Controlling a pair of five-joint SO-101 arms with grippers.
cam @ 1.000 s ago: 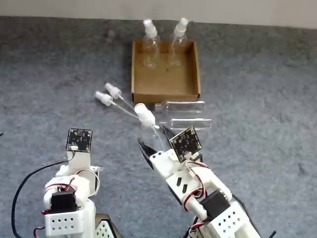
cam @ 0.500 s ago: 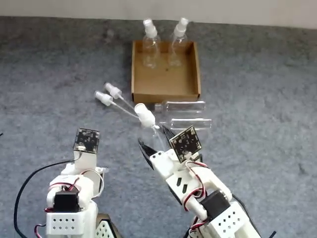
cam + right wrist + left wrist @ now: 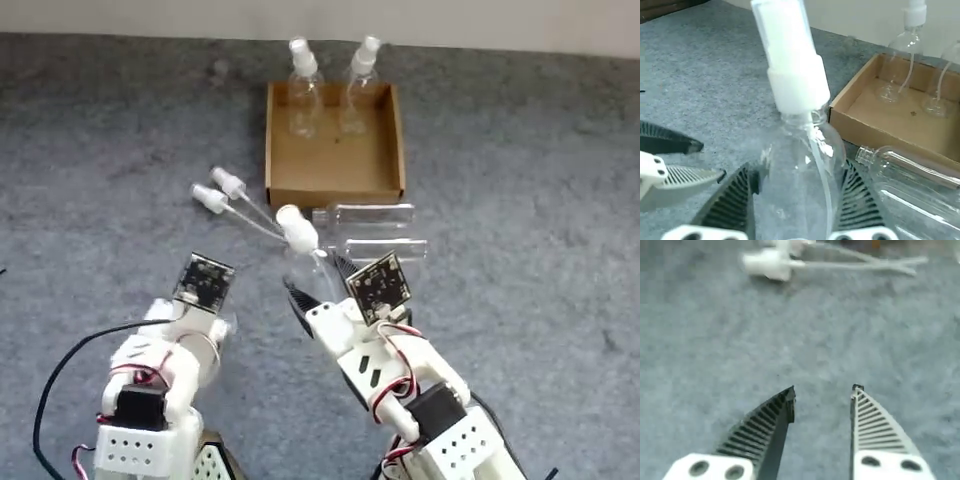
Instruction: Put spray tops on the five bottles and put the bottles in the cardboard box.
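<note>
**High view.** Grey-covered desk (image 3: pixel 520 150).
- Cardboard box (image 3: pixel 335 172) at twelve o'clock, with two capped bottles (image 3: pixel 303 100) standing against its far wall.
- Two loose spray tops (image 3: pixel 228 183) lay on the desk at nine o'clock of the box's near corner, dip tubes trailing toward four o'clock.
- Two uncapped bottles (image 3: pixel 365 214) lay on their sides just outside the box's six o'clock wall.
- Held bottle (image 3: pixel 308 272) stood at seven o'clock of the box with its fitted spray top (image 3: pixel 295 228) leaning toward eleven o'clock. The right jaws were clamped on its body.
- Left arm (image 3: pixel 160 370) was at eight o'clock of the held bottle, close by.

**Left wrist view.** Left jaws were moderately parted and empty above bare desk. The loose spray tops lay well beyond the tips.

**Right wrist view.** Right jaws were closed on the held bottle's lower body, with the left jaws near beside it. The box and one lying bottle were beyond.

**Hazards, judged.**
- The fitted top looked crooked and may not be threaded, so it could come off in transit.
- The smooth, clear body could slip or twist in the jaws.
- A low carry toward twelve o'clock could strike the lying bottles or topple the standing pair.
</note>
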